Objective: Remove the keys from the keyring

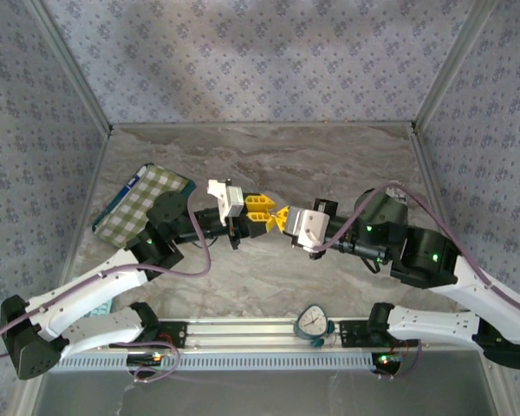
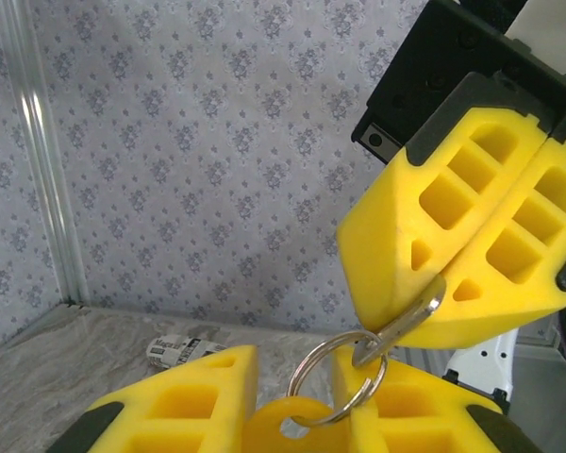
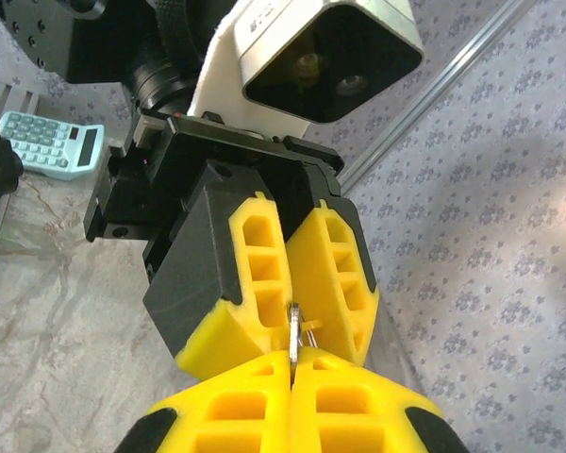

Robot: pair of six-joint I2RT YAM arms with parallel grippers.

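Two grippers meet tip to tip over the marble table (image 1: 260,147), mid-scene. The left gripper (image 1: 267,214) has its fingers narrowly parted, clamping one orange key head (image 2: 292,408). The right gripper (image 3: 292,370), fully closed, pinches one thin silvery shaft (image 2: 407,316). One keyring (image 2: 305,357) links both.

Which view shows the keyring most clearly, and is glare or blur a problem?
Left wrist: keyring crisp, evenly lit, mild glint. Right wrist: sharp, but pads cover most of it. Top external: soft shadows on wall, ring too small to resolve.
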